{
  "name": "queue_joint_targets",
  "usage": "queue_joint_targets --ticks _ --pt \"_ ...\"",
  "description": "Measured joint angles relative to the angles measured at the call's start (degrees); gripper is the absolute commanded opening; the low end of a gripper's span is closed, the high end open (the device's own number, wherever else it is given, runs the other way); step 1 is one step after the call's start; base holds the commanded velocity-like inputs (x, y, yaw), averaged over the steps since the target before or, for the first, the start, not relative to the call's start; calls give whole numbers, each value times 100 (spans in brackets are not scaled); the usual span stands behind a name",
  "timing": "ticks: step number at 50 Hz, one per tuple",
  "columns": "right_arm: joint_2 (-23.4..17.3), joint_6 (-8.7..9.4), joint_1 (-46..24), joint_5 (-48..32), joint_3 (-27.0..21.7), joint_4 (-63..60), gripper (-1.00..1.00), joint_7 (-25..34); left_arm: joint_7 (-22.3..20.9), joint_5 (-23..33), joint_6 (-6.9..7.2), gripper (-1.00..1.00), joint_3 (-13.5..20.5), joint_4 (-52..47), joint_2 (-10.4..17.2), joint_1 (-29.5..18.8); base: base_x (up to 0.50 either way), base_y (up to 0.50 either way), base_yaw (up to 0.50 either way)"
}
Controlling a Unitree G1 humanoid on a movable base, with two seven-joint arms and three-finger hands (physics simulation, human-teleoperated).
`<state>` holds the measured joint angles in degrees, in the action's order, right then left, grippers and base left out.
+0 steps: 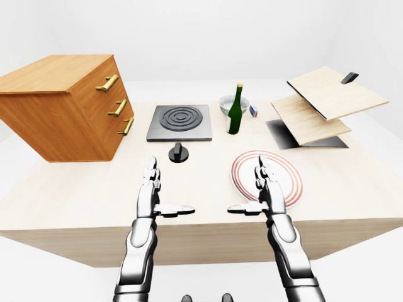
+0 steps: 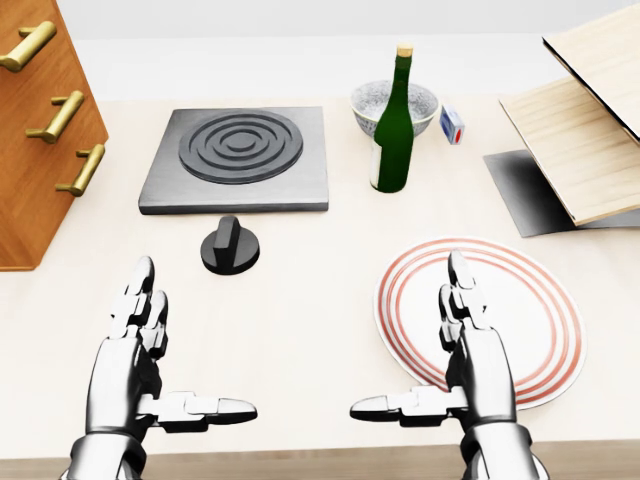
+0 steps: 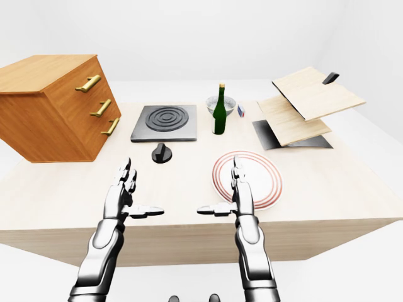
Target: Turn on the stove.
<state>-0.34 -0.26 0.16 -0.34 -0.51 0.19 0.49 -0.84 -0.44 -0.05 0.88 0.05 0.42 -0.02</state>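
Both arms reached up from the bottom edge of the head view, roughly parallel and well apart. The left hand (image 2: 135,355) was held flat and open, its fingers (image 2: 140,295) straight and pointing toward the top of the view, the thumb stuck out sideways toward the right hand. The right hand (image 2: 470,360) mirrored it: fingers (image 2: 462,290) extended and together, thumb jutting toward the left hand. Neither hand gripped anything. In the left-eye view the silver forearms rose from the lower edge, wrists straight.

Stove (image 2: 238,158) above black knob (image 2: 230,246)
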Motion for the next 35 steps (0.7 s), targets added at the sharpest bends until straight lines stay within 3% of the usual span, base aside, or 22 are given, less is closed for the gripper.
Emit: queue_joint_targets --ticks 13,20,35 --pt "-22 -164 75 -191 -6 16 100 -3 -94 -58 12 100 111 7 53 -14 0 0 0" --pt "-28 -132 61 -251 -1 61 100 1 -116 -90 -9 100 158 98 77 -66 2 0 0" --pt "-44 -34 0 -215 -31 143 100 74 -130 -138 -93 100 222 404 121 -220 24 0 0"
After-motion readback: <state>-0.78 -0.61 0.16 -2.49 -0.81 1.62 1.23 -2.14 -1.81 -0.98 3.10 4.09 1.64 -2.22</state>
